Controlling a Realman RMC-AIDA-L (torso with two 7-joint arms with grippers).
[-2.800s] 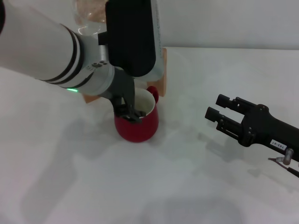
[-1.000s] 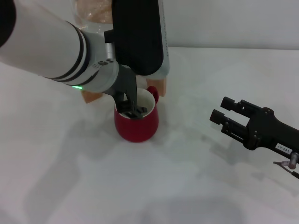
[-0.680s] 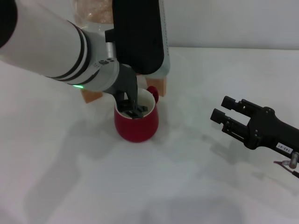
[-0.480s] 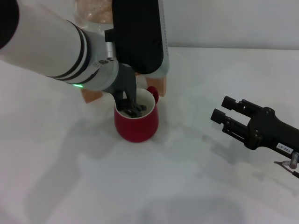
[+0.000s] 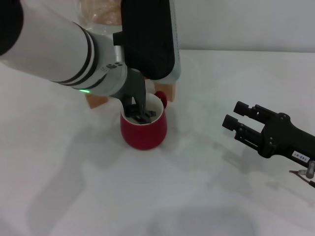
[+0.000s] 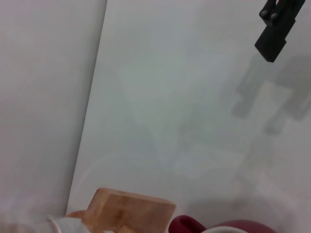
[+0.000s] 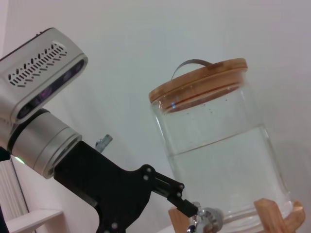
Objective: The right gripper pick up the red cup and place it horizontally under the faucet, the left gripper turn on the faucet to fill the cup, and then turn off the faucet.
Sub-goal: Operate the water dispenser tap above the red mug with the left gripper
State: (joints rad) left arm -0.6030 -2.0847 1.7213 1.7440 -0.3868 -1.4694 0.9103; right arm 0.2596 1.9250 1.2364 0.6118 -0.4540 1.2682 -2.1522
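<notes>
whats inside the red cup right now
The red cup shows a cream-white inside, with the left gripper right over its mouth. The gripper covers the bottom, so any water is hidden.

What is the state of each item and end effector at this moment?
red cup: upright on the table, under the faucet.
faucet: left end effector at it; flow not visible.
water jug: on wooden stand, lid on, largely full.
left end effector: over the cup's mouth, at the faucet.
right end effector: open, empty, apart from the cup on its left.
</notes>
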